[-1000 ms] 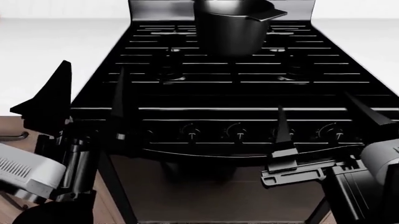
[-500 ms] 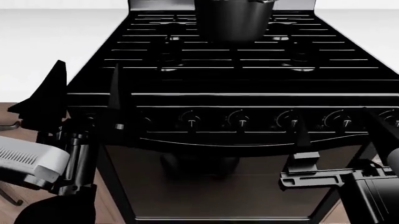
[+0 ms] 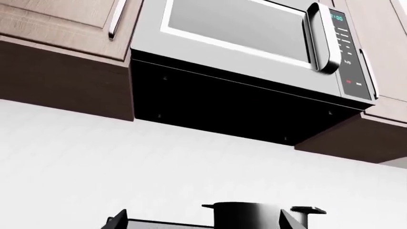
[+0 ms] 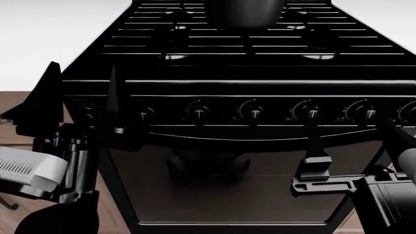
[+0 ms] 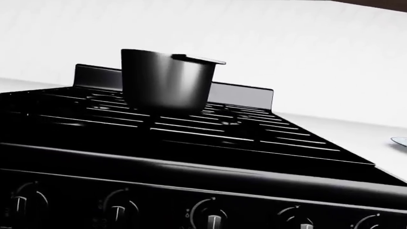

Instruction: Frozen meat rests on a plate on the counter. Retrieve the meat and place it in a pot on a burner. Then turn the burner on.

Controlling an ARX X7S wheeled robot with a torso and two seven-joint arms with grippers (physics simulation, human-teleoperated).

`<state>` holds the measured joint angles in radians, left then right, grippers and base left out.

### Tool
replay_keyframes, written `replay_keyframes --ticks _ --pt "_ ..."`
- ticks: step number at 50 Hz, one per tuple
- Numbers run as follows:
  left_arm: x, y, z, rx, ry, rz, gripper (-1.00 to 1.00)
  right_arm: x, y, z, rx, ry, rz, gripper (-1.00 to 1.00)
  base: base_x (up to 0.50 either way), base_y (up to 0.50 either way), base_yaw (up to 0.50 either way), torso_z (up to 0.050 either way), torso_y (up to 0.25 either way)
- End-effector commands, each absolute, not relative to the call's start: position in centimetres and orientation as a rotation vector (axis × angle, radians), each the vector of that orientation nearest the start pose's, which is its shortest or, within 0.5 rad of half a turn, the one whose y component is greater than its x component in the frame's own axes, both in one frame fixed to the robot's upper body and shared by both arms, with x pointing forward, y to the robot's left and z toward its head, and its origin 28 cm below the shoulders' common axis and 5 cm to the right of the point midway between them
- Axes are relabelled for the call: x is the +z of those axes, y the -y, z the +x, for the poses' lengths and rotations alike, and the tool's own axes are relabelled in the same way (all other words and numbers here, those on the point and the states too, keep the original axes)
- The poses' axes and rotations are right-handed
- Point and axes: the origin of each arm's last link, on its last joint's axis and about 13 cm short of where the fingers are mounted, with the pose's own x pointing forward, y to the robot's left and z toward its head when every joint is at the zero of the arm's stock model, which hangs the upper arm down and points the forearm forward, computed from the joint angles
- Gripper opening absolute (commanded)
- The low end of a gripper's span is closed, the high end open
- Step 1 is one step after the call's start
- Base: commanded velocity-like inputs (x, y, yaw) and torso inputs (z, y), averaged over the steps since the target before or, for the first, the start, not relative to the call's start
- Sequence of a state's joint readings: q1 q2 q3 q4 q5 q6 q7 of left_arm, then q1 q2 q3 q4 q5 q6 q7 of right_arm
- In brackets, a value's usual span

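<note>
Change: stove top slid further up the head view than half a second ago; only the base of the pot [image 4: 246,13] left at the top edge; knob row [image 4: 252,111] now higher in view.
Pot: tall, glossy black cylinder [image 5: 167,80] with a flat tab handle, standing on the rear grates; inside hidden.
Stove: black, ribbed grates [image 4: 247,48].
Counter: smooth white [image 4: 39,44].
Left gripper: [image 4: 78,97] spread wide, empty.
Right gripper: [image 4: 351,141] spread wide, empty.
Meat: not visible.

Glossy black metal pot [image 5: 167,80] on black grates [image 5: 190,129]; smooth white counter [image 4: 39,44]; wood-grain cabinets [image 3: 57,28].
</note>
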<state>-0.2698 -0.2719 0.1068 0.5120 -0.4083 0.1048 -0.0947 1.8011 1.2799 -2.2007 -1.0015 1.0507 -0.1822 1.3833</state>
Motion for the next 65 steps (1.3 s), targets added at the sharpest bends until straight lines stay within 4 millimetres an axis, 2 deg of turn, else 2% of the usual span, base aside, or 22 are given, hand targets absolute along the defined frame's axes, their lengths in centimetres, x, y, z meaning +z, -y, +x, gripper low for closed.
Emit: replay_keyframes --ticks 1,27,35,41,45,57,65 --pt "18.2 -22.0 23.4 -0.203 0.808 -0.171 1.0 22.3 12.5 13.7 -0.012 0.172 -0.122 1.0 0.0 0.0 0.0 -0.05 0.0" --pt "18.3 -22.0 23.0 -0.208 0.847 -0.197 1.0 22.2 12.5 13.8 -0.011 0.171 -0.087 1.0 0.0 0.0 0.0 -0.05 0.0" --pt "18.4 -22.0 22.8 -0.207 0.857 -0.204 1.0 22.3 12.5 14.1 -0.028 0.189 -0.104 1.0 0.0 0.0 0.0 0.0 0.0" --pt "18.2 -21.9 22.9 -0.212 0.843 -0.203 1.0 23.3 12.4 14.3 -0.062 0.261 -0.119 1.0 0.0 0.0 0.0 0.0 0.0" --pt "18.0 -21.9 22.9 -0.214 0.834 -0.201 1.0 23.9 12.3 14.5 -0.07 0.25 -0.11 1.0 0.0 0.0 0.0 0.0 0.0" --pt "17.9 -21.9 23.1 -0.215 0.814 -0.21 1.0 25.7 12.1 15.5 -0.097 0.121 -0.049 1.0 0.0 0.0 0.0 0.0 0.0" --pt "17.7 -21.8 23.1 -0.215 0.801 -0.212 1.0 26.8 12.2 16.2 -0.101 0.031 -0.068 1.0 0.0 0.0 0.0 0.0 0.0"
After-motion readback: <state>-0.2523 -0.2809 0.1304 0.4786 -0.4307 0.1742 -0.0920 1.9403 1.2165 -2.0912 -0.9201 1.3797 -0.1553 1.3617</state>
